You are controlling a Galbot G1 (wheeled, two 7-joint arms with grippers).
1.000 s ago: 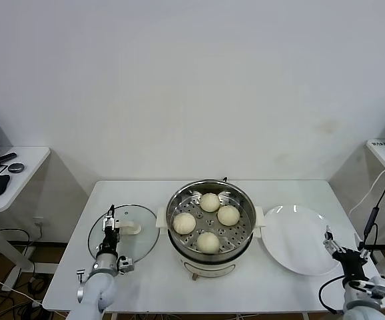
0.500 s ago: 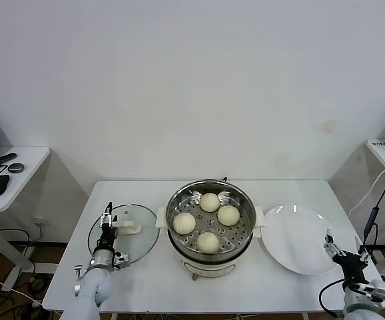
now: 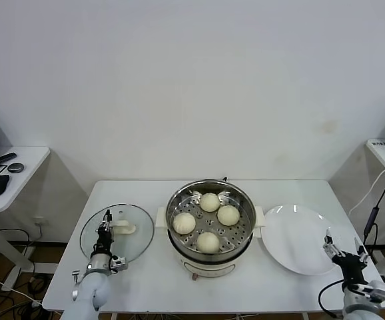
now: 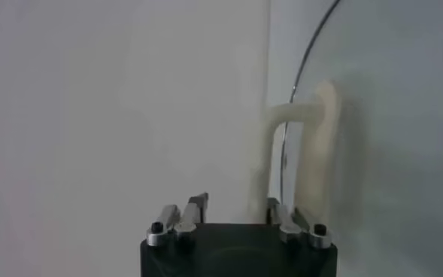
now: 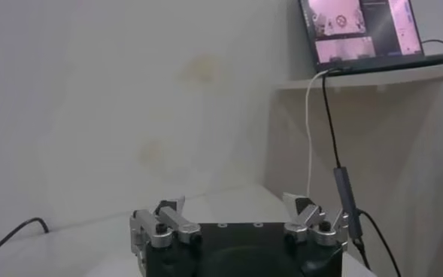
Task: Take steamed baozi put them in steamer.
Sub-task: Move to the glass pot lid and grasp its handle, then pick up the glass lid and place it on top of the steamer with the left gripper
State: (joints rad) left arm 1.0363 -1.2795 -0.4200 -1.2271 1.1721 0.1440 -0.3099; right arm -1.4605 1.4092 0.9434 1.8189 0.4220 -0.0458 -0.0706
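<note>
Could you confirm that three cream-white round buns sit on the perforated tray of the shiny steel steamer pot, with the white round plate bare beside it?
Not quite: the head view shows four cream-white round buns in the shiny steel steamer pot, not three. The white round plate beside it is indeed bare.

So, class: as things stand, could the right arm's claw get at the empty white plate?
Probably yes. The right claw hangs open at the plate's near right edge, with nothing lying between them. The steamer stands off to the plate's other side, out of the way.
</note>
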